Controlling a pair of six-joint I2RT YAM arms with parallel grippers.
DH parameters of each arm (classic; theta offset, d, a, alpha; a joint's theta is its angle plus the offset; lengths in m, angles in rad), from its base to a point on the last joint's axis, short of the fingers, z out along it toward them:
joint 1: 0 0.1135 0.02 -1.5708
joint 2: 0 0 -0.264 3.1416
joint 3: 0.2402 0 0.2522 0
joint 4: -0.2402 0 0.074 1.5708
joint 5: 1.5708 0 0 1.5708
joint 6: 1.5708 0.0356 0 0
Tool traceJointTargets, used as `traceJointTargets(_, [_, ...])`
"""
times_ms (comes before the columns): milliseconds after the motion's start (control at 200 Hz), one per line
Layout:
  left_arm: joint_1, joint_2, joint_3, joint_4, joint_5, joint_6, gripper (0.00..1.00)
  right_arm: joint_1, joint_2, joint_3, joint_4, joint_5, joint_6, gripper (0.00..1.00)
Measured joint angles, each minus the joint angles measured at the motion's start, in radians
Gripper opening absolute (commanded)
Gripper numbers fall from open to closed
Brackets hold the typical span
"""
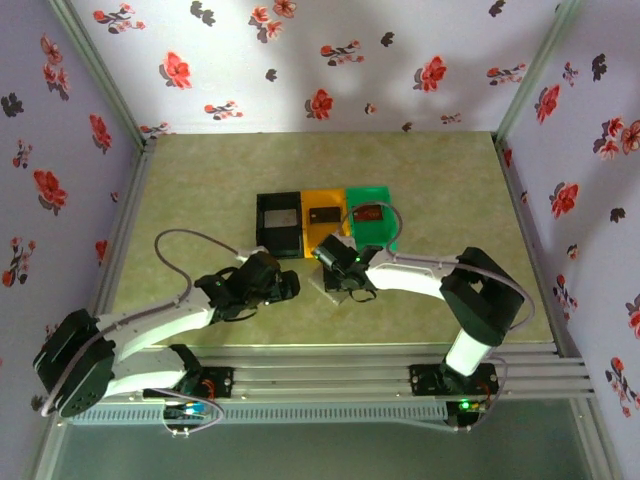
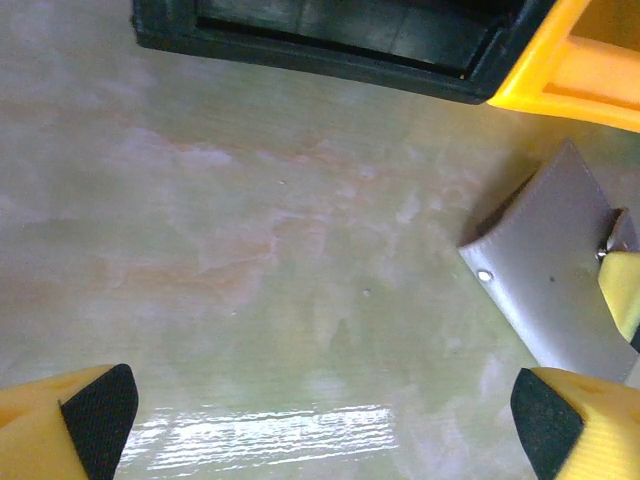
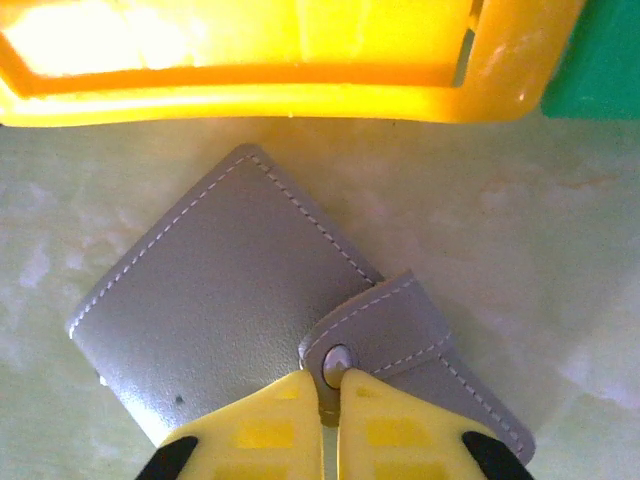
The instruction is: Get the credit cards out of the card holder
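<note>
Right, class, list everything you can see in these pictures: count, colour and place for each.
bins: three, side by side mid-table: black bin, orange bin, green bin.
cards: two sure, dark card in the orange bin, reddish card in the green bin; a pale patch in the black bin may be a third.
wallet: one, grey, on the table in front of the orange bin.
table: one, pale green.
walls: three, pale with red flowers.
right tool: one, yellow, shut on the wallet's snap flap.
left tool: one, yellow, open, left of the wallet.
</note>
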Motion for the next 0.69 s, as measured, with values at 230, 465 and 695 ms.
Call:
traceJointTargets(230, [-0.032,0.048,0.028,0.000,-0.009,0.000,1.00,-0.006,-0.021,-0.023,0.026,-0.029,0.010,0.00])
traceJointTargets(465, [-0.054,0.072,0.059,-0.001,-0.018,0.005,1.00,-0.006,-0.101,-0.064,-0.016,-0.098,0.021,0.00])
traceJointTargets(695, [-0.061,0.073,0.100,-0.012,-0.038,0.027,1.00,-0.006,-0.224,-0.077,-0.060,-0.122,0.017,0.00])
